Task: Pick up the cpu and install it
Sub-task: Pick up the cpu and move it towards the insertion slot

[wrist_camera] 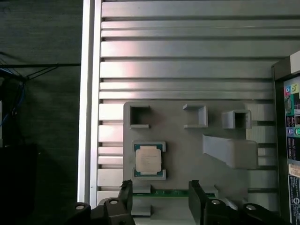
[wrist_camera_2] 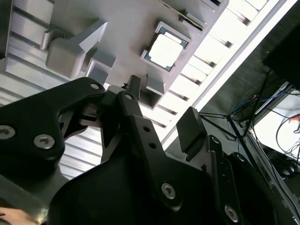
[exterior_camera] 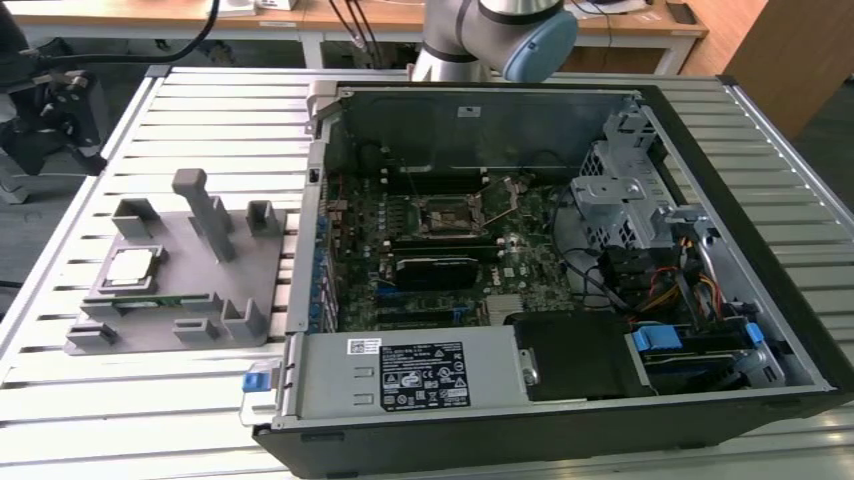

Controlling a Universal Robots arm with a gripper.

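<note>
The cpu (exterior_camera: 130, 268) is a small square chip with a silvery top. It lies flat in a recess of the grey holder block (exterior_camera: 187, 290), on the slatted table at the exterior view's left. Both wrist views look down on the cpu (wrist_camera: 149, 159) (wrist_camera_2: 165, 49). My gripper (wrist_camera: 160, 194) (wrist_camera_2: 161, 108) hangs above the block, open and holding nothing. Its black fingertips (wrist_camera: 125, 191) stand apart over the green memory stick (wrist_camera: 173, 192), just beside the cpu and clear of it. The motherboard socket (exterior_camera: 447, 215) sits inside the open computer case.
The open computer case (exterior_camera: 747, 250) covers the exterior view's middle and right, with a drive cage (exterior_camera: 627, 190), cables and a power supply (exterior_camera: 414, 375). Upright posts (exterior_camera: 207, 205) rise from the holder block. The arm's joint (exterior_camera: 501, 30) shows behind the case. The table's edge (wrist_camera: 86, 93) runs near the block.
</note>
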